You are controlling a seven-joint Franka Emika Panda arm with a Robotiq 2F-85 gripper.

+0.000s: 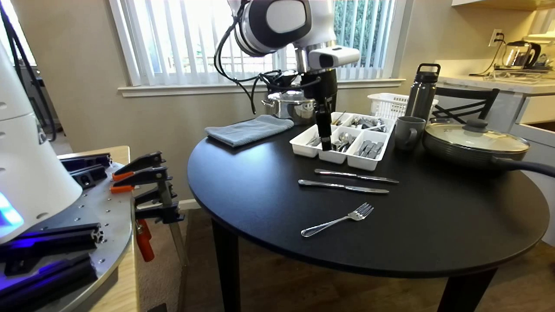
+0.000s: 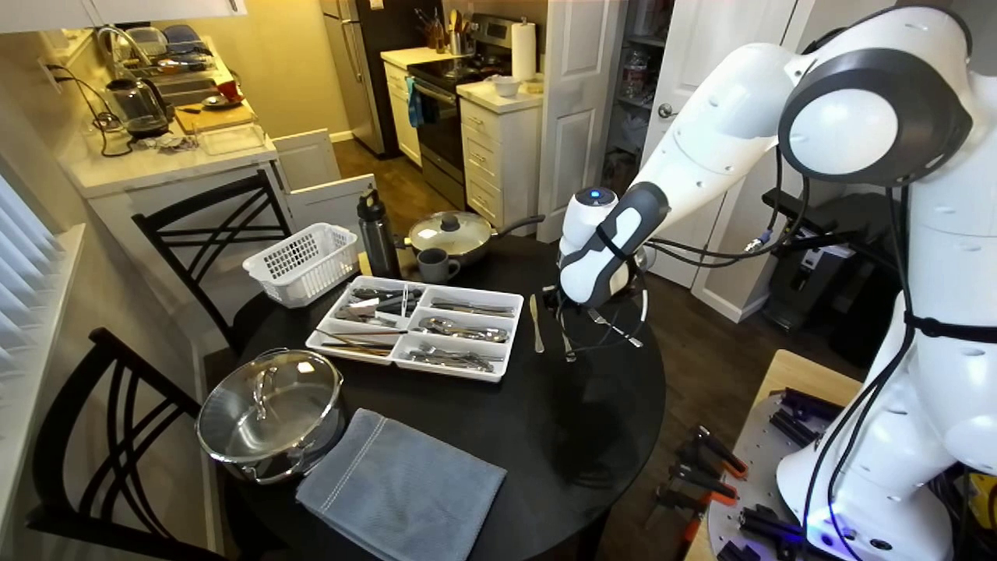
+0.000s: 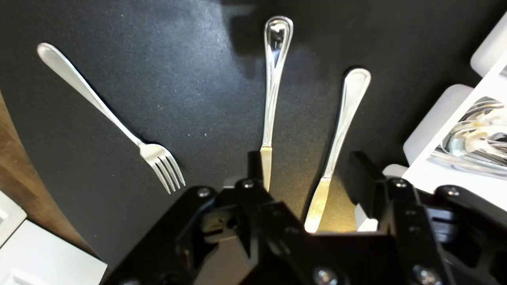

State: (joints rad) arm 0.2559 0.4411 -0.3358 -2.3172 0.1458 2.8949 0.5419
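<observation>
I'm hovering my gripper (image 3: 309, 164) wide and empty; a knife (image 3: 336, 146) is lying below, its long axis crossing my closing line.

grey mug (image 1: 403, 132) beside lidded pan (image 1: 470, 147).

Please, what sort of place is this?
Probably a home's kitchen with a dining corner: a boxy black stove, a clear glass kettle with black handle and a round black table suggest it.
</observation>
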